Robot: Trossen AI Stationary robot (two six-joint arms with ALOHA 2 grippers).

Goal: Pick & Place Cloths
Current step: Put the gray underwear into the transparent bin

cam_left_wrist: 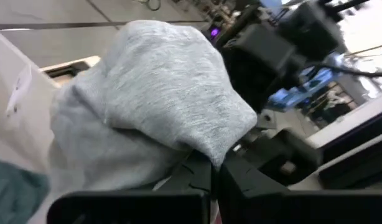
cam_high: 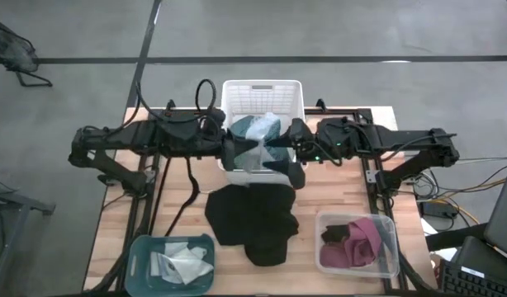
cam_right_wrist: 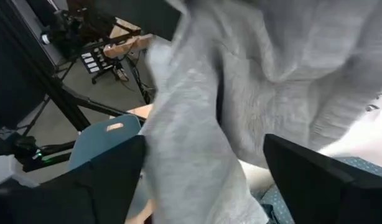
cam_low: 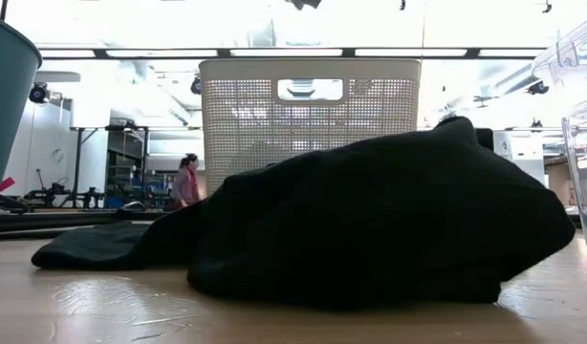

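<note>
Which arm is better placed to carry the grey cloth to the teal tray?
Left, probably: the left gripper and right gripper both meet the light grey cloth over the white basket, but the teal tray sits leftward.

Two arms, matt black, boxy jointed segments. Black cables looped off the left arm's [cam_high: 130, 140] base; small green indicator lights showed on the right arm [cam_high: 377, 142]. Right claw's [cam_right_wrist: 203, 180] fingers [cam_right_wrist: 321, 180] were broad, flat, dark slabs.
</note>
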